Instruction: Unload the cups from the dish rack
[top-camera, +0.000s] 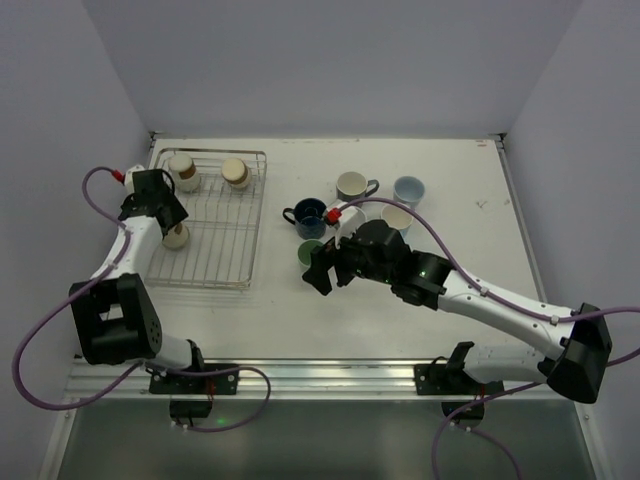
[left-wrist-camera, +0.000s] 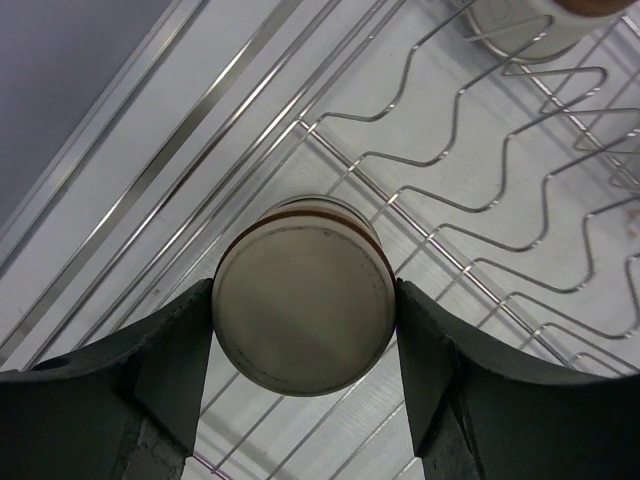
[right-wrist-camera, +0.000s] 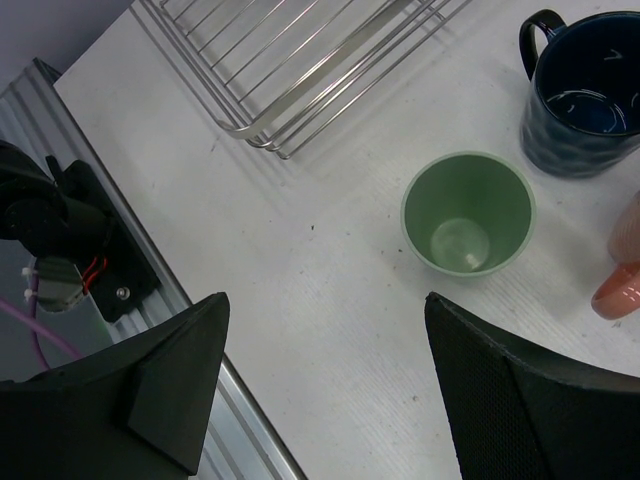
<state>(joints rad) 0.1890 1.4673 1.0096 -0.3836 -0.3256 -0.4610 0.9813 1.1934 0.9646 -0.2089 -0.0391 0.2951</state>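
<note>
The dish rack (top-camera: 215, 262) sits at the left of the table. In the left wrist view my left gripper (left-wrist-camera: 305, 312) is shut on an upside-down beige-and-brown cup (left-wrist-camera: 303, 300) near the rack's left rim, one finger against each side of it. Two more beige-and-brown cups (top-camera: 183, 170) (top-camera: 236, 172) stand at the rack's far end. My right gripper (top-camera: 322, 268) is open over bare table beside a mint green cup (right-wrist-camera: 467, 215). A navy mug (right-wrist-camera: 585, 100), a grey-green mug (top-camera: 353, 186) and a light blue cup (top-camera: 408, 190) stand on the table.
A salmon-pink cup (right-wrist-camera: 625, 270) shows at the right edge of the right wrist view, close to the navy mug. Another pale cup (top-camera: 397, 217) is partly hidden by the right arm. The table's metal front rail (right-wrist-camera: 230, 400) runs along the table's edge, well away from the right gripper.
</note>
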